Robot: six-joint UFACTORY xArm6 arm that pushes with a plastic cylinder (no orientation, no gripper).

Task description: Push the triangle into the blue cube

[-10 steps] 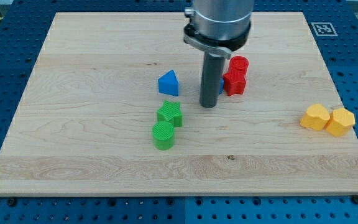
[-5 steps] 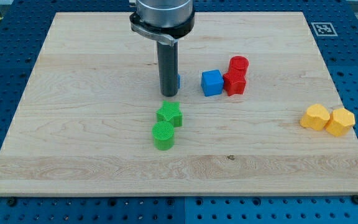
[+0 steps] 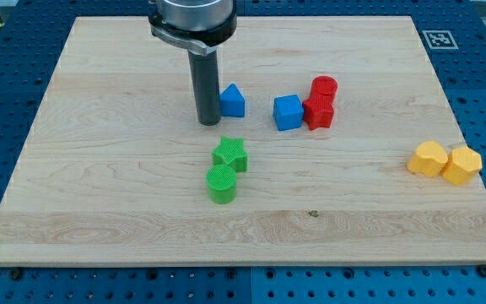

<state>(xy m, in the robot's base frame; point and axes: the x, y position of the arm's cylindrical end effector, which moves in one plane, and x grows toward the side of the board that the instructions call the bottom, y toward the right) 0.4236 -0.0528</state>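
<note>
My tip [image 3: 208, 123], a bare rod with no gripper to open or close, rests on the wooden surface [image 3: 99, 186] just left of the blue triangle [image 3: 232, 100], seemingly touching it. The blue cube [image 3: 288, 112] lies farther right, apart from the triangle, so a rightward push looks lined up.

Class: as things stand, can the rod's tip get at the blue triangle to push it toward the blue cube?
Probably yes: my tip sits just left of the blue triangle, and nothing lies between the triangle and the blue cube.
</note>
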